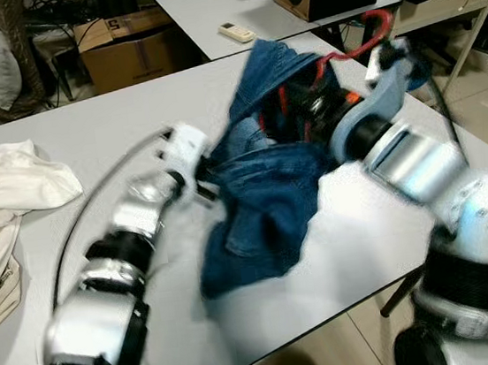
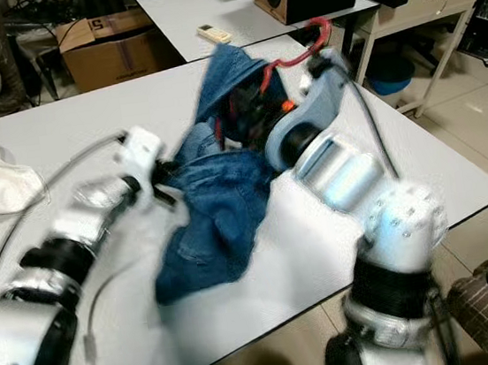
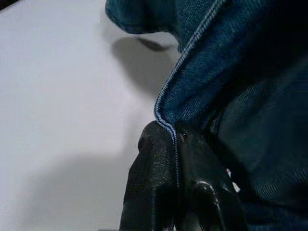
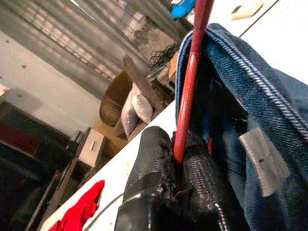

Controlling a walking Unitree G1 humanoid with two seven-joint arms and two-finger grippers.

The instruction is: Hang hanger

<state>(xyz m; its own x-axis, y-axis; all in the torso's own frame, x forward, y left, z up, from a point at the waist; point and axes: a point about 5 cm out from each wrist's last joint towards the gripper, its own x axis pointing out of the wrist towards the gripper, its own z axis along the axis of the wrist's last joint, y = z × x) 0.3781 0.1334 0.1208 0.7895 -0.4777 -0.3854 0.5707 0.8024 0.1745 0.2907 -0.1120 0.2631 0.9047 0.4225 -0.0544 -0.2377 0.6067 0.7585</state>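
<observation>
Cardboard box (image 2: 103,48): dark print, illegible. No other text.

Dark blue denim jeans (image 1: 260,207) with pale stitching, a red hanger (image 4: 191,79), black fingers (image 3: 154,183), white cloth (image 1: 9,189) at the light grey tabletop's (image 1: 84,113) left edge.

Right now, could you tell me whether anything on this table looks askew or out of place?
Yes: the denim garment hangs bunched and lopsided off the red hanger, one end slumped on the table, held between the right gripper and left gripper.
</observation>
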